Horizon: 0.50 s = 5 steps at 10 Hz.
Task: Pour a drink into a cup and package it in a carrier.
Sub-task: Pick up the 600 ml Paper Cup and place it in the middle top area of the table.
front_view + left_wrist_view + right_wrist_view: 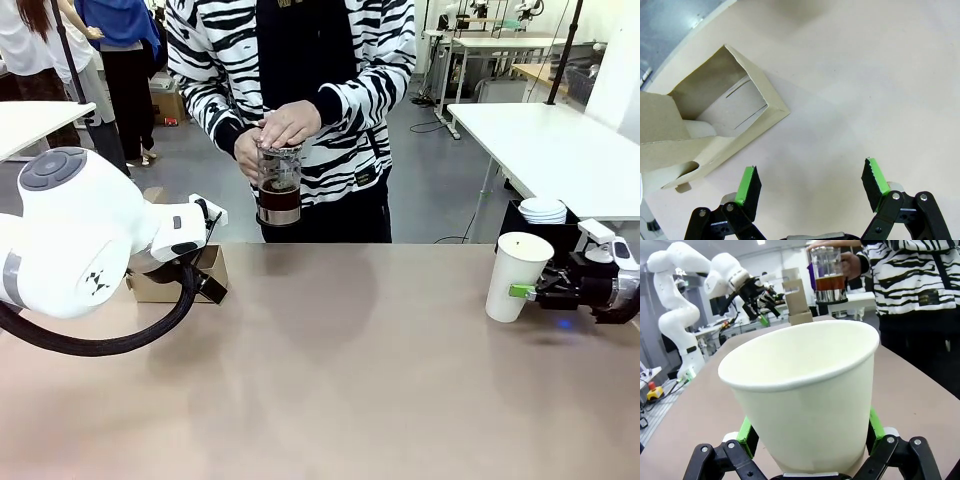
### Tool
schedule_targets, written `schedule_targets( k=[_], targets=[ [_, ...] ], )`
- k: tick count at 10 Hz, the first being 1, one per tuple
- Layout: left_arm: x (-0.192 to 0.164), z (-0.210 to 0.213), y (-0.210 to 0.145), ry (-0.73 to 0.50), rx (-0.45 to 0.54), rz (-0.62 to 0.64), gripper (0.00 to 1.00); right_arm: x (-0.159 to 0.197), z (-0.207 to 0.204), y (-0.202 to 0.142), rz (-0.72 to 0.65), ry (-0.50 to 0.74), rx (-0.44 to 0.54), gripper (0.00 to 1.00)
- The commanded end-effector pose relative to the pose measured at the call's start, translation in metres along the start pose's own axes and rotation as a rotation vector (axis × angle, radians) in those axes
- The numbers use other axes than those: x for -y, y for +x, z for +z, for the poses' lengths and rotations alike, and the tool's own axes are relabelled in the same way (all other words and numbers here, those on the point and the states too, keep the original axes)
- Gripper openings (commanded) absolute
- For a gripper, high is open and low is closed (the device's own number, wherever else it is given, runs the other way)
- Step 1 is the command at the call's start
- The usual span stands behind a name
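At the left of the front view, the left gripper (811, 177) is held with its jaws spread wide and nothing between them, over bare table (330, 400) just beside the carrier (715, 125). The carrier is seen standing at the table's left, near the far edge, partly hidden behind the white arm; in the left wrist view its open brown cardboard compartment is turned toward the camera.

In the middle, beyond the far edge of the table, a glass carafe (279, 185) is grasped by the person's hands (285, 125) – one laid over its top, the other wrapped round its side. It is held upright and well clear of the table, and the drink (279, 197) is seen as a dark layer in its lower part.

At the right, the cup (517, 275) is stood upright on the table, with no lid on it. It is straddled low down by the right gripper (524, 291), a green pad on either side – whether the pads press on the wall cannot be told.
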State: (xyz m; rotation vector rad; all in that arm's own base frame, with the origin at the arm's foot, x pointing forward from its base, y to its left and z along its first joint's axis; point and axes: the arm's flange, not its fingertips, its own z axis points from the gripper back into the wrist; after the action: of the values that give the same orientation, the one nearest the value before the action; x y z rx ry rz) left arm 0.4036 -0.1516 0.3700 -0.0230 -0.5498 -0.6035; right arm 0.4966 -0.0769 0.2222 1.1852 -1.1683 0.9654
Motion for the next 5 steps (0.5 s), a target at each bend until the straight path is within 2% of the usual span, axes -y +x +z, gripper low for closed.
schedule_targets(
  k=[1, 2, 3, 5],
  targets=[
    [0.0002, 0.0004, -0.0001, -0.002, 0.001, 0.0, 1.0, 0.006, -0.0052, 0.0021, -0.002, 0.002, 0.012, 0.97],
    [0.0002, 0.0004, -0.0001, -0.002, 0.001, 0.0, 1.0, 0.006, -0.0007, 0.0014, 0.05, 0.016, -0.032, 0.8],
    [0.0002, 0.0004, -0.0001, -0.002, 0.001, 0.0, 1.0, 0.0012, -0.0016, -0.0007, 0.0, 0.003, 0.001, 0.8],
    [0.0002, 0.0004, -0.0001, -0.002, 0.001, 0.0, 1.0, 0.0012, -0.0016, -0.0007, 0.0, 0.003, 0.001, 0.8]
  ],
)
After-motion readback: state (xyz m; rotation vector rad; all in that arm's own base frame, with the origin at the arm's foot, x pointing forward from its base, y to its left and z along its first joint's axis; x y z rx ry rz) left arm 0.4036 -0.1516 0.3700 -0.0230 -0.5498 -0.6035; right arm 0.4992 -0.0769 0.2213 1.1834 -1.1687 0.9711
